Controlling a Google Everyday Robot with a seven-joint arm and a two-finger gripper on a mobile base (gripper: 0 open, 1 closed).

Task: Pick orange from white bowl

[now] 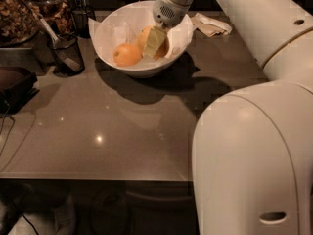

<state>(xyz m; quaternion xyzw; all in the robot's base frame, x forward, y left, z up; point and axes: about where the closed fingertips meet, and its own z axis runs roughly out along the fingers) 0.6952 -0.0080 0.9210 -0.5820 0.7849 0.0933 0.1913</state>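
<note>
Inside the bowl, toward the far side of the tabletop, my tool is at the orange. Its pale tip lies across the front of the fruit and covers the middle of it, so I see peel only to the left of the tip and a little to its right. From here I cannot tell how far the tool is open, nor whether it has a hold on the orange.

The orange is in the right half of the bowl, which is lined with crinkled paper. A darker fruit lies just beside it on the left, lower in the bowl and free of the tool. The paper stands up above the rim at the left and at the right.

The arm comes in from the upper right. Its wrist drops steeply into the bowl, and its large lower link fills the right foreground.

Behind the bowl to the right, folded napkins lie on the tabletop. To the left of the bowl stands a dark cup with a utensil leaning in it, and a jar stands behind that. A dark tray sits at the left edge.
</note>
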